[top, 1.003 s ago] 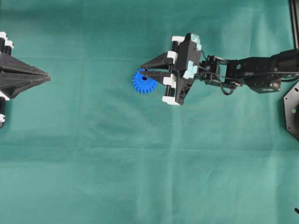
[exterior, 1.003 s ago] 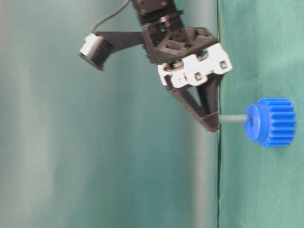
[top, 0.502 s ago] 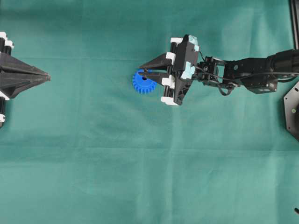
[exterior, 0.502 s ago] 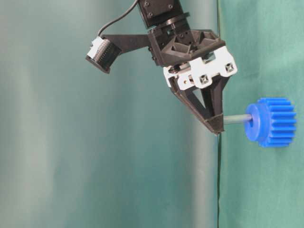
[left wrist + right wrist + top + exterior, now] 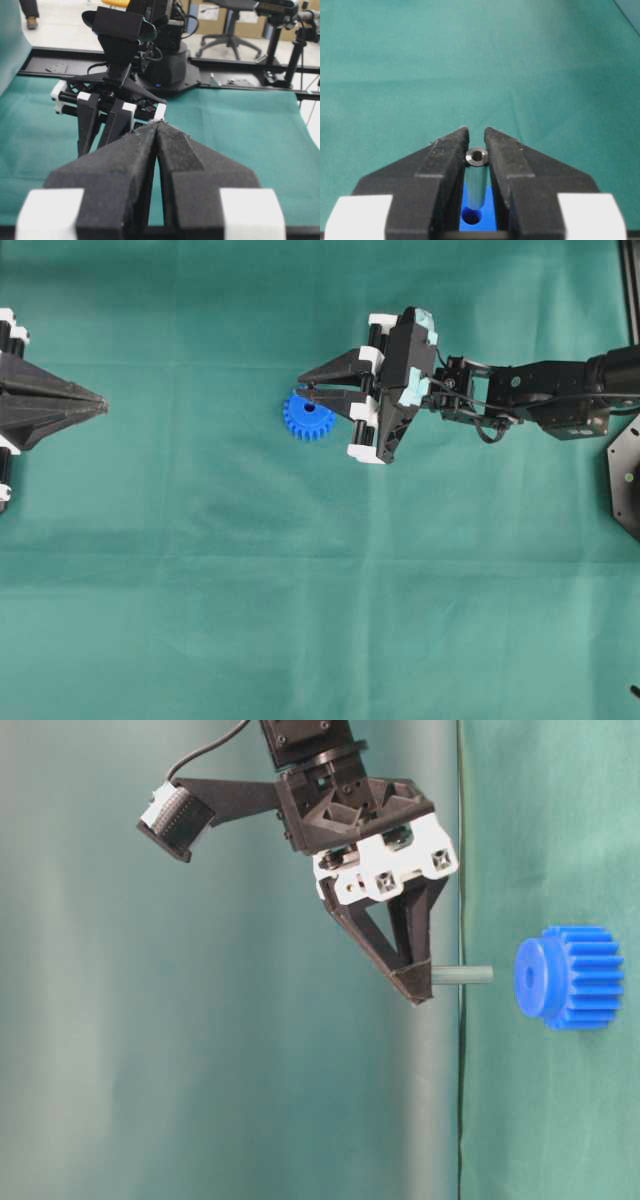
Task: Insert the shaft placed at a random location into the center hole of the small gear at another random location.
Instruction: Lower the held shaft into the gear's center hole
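**Pin hung clear of the gear**

The right gripper (image 5: 418, 988) had its two fingers clamped on the pin (image 5: 462, 976), pinching one end while the rest stuck out bare towards the blue gear (image 5: 568, 976). In the table-level view a clear gap showed between the pin's free tip and the gear's raised hub, the two roughly in line. From its own wrist camera the pin (image 5: 476, 176) sat squeezed between the black fingers (image 5: 445, 165), with the gear's hole (image 5: 470, 216) dark and unfilled behind it. Seen from overhead, the gear (image 5: 306, 417) lay flat on the green cloth (image 5: 320, 620), the right gripper (image 5: 306, 390) poised over its far edge. Far over on the left, the left gripper (image 5: 100, 406) sat closed with its fingers pressed together, holding nothing, well apart from the gear.
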